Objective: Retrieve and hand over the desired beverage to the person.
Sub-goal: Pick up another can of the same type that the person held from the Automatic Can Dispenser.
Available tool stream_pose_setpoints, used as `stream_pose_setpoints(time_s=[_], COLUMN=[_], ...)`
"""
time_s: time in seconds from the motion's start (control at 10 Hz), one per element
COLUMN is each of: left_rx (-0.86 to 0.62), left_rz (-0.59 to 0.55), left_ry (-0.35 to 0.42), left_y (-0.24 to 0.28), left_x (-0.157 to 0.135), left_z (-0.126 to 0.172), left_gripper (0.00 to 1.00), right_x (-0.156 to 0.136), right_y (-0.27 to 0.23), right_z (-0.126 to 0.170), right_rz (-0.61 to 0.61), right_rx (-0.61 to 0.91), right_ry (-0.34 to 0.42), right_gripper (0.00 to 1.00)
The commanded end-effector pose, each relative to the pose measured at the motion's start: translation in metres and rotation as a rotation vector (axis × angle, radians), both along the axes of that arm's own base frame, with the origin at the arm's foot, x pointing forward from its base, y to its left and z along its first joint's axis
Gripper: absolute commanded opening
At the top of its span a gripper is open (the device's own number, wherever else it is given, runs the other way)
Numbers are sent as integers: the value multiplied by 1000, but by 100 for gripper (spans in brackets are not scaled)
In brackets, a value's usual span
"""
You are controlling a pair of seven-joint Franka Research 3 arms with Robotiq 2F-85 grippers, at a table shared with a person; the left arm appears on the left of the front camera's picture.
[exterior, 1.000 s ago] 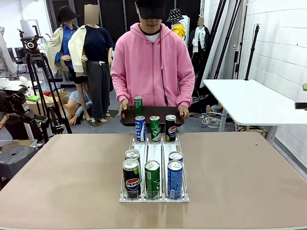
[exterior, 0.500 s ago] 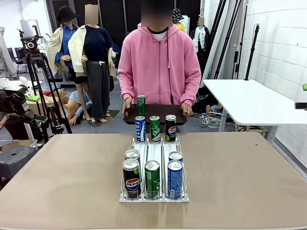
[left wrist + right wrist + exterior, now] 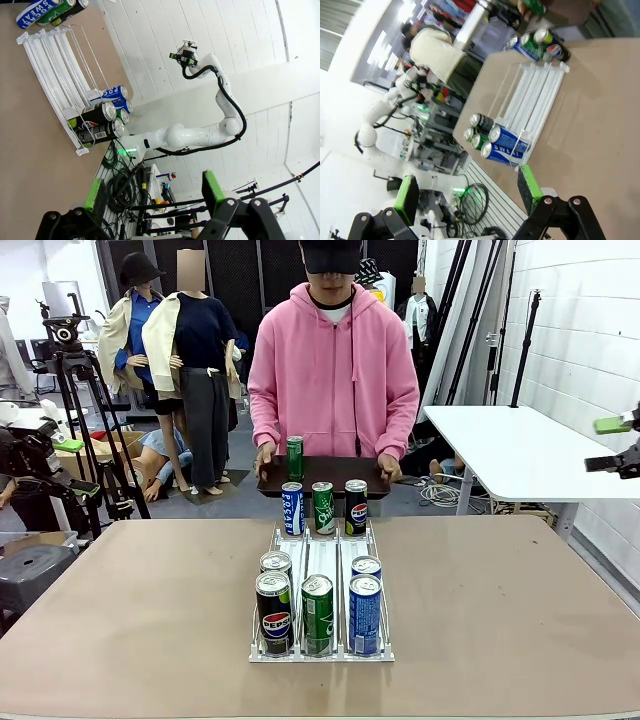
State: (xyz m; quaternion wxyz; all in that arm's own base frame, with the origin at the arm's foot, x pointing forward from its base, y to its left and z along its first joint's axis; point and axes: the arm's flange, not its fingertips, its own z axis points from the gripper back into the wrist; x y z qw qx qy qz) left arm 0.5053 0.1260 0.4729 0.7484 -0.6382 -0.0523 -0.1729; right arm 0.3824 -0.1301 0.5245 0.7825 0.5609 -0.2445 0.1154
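The person (image 3: 333,370) in a pink hoodie stands at the table's far side, both hands on a dark tray (image 3: 335,472) that carries one green can (image 3: 294,457). Several beverage cans stand in a white wire rack (image 3: 320,550): black Pepsi (image 3: 275,612), green (image 3: 318,613) and blue (image 3: 364,613) at the near end, three more at the far end. Nothing marks out one beverage as the desired one. My right gripper (image 3: 612,445) hangs open high at the right edge, far from the cans. In their wrist views the left gripper (image 3: 154,192) and right gripper (image 3: 468,192) are open and hold nothing.
A white side table (image 3: 520,450) stands beyond the right edge of the brown table (image 3: 500,610). Tripods and clutter sit at the back left. The rack (image 3: 50,55) lies off to the side of the left gripper; the right gripper points nearly level, with the rack (image 3: 535,95) seen aslant in its wrist view.
The right gripper has come into the front view at the right edge. The person has shifted slightly right and stood straighter with the tray. The cans have not moved.
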Motion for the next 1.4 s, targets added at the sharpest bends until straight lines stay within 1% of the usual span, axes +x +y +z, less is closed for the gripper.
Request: stream_pose_setpoints(time_s=[0.0, 0.2, 0.4, 0.7, 0.9, 1.1, 1.3], left_rx=[4, 4, 4, 4, 4, 4, 4], left_rz=[10, 10, 10, 10, 10, 10, 10], left_ry=[1, 1, 1, 1, 1, 1, 1], left_y=[0, 0, 0, 0, 0, 0, 0], left_x=[-2, -2, -2, -2, -2, -2, -2], left_z=[0, 0, 0, 0, 0, 0, 0], left_gripper=[100, 100, 100, 100, 100, 100, 100], right_x=[-2, 2, 6, 4, 1, -4, -10], right_y=[33, 64, 101, 161, 201, 241, 279], right_z=[9, 23, 28, 34, 29, 16, 3], right_rz=[22, 51, 70, 148, 142, 156, 187], right_rx=[-121, -215, -276, -453, -553, -663, -767], right_ry=[52, 81, 113, 149, 155, 182, 179], right_gripper=[100, 100, 100, 100, 100, 100, 100])
